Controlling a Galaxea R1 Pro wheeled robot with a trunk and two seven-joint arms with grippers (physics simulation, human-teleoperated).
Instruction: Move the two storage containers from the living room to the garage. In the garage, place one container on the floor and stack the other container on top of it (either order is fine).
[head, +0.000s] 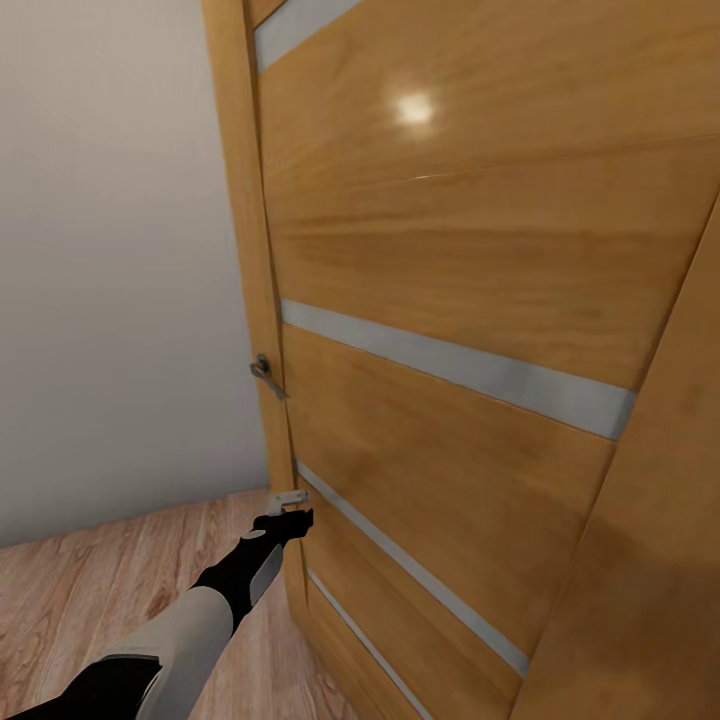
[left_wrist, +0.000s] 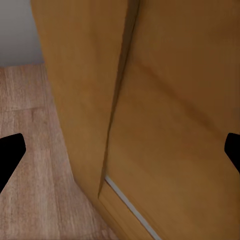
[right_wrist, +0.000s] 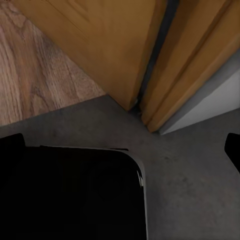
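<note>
The two storage containers are out of view. A wood-panelled door with pale grey stripes stands right in front of me. My left gripper reaches to the door's free edge, low down and well below the metal handle. In the left wrist view the left gripper is open, its black fingertips far apart with the door's edge between them and nothing held. The right gripper is open too and hangs over dark grey concrete floor.
Light wood plank floor and a plain pale wall lie left of the door. A wooden frame post rises at the right. In the right wrist view the planks meet the concrete at the door's foot, beside a black robot part.
</note>
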